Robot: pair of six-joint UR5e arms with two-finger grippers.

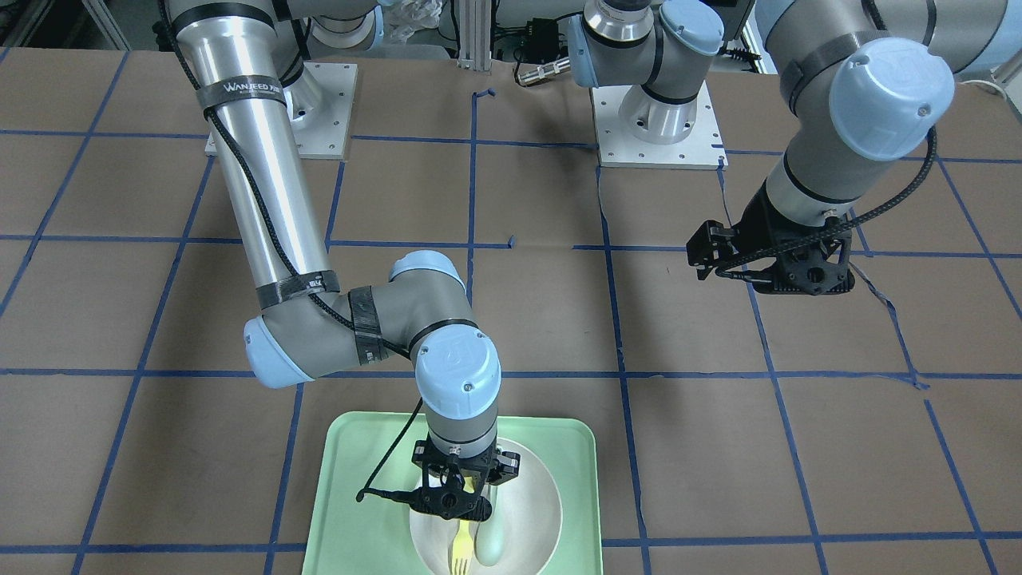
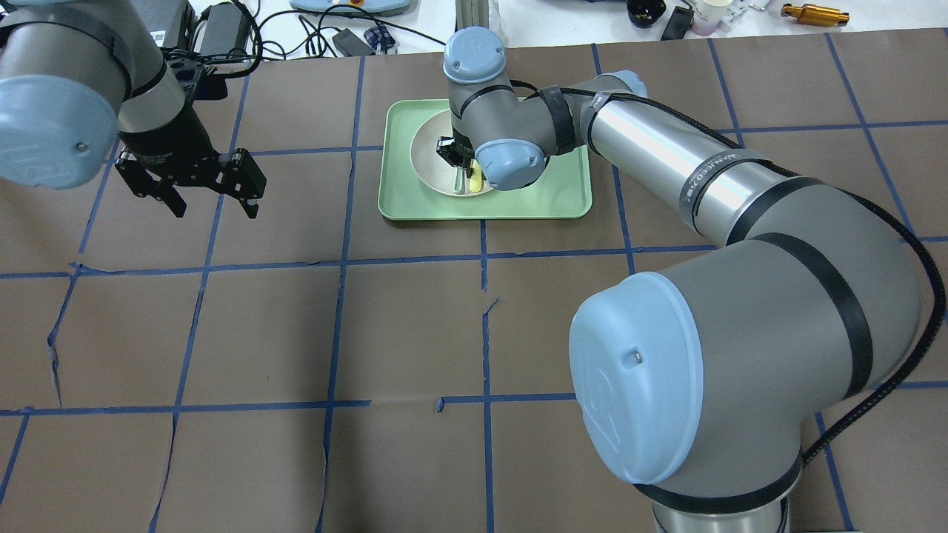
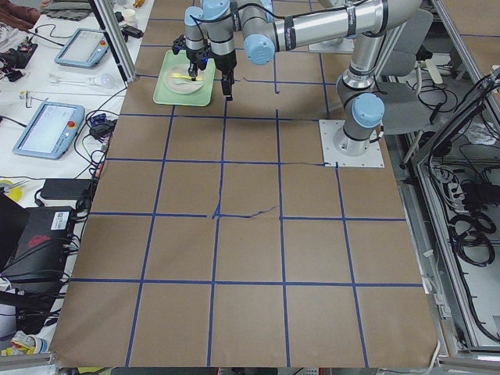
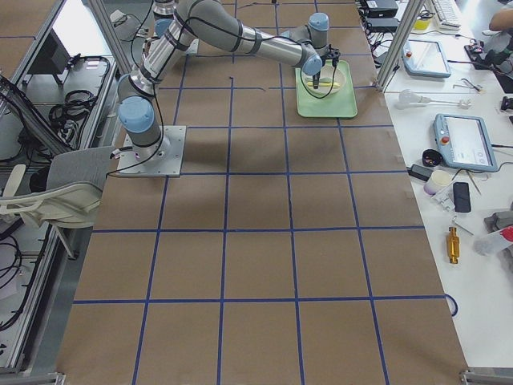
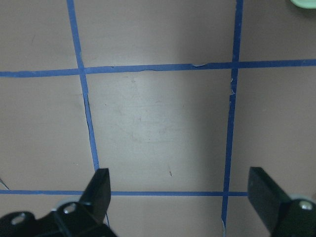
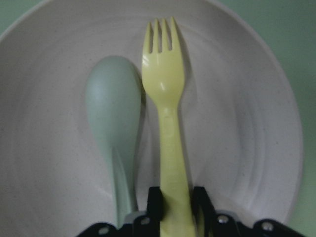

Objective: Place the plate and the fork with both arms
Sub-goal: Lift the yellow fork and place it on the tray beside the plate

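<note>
The off-white plate (image 1: 531, 495) sits on the mint-green tray (image 1: 351, 479). My right gripper (image 1: 461, 511) stands over the plate, shut on the handle of the pale-yellow fork (image 1: 461, 551). In the right wrist view the fingers (image 6: 154, 200) clamp the fork (image 6: 165, 89) by its handle, with the tines pointing out over the plate (image 6: 247, 123). A grey-green spoon (image 6: 113, 108) lies in the plate right beside the fork. My left gripper (image 2: 215, 207) is open and empty, above bare table well to the side of the tray (image 2: 563, 200). Its jaws show wide apart in the left wrist view (image 5: 182, 195).
The table is brown paper with a grid of blue tape. The tray sits near the far edge from the robot. Cables, tablets and small items lie on the white bench beyond that edge. A corner of the tray (image 5: 303, 2) shows in the left wrist view.
</note>
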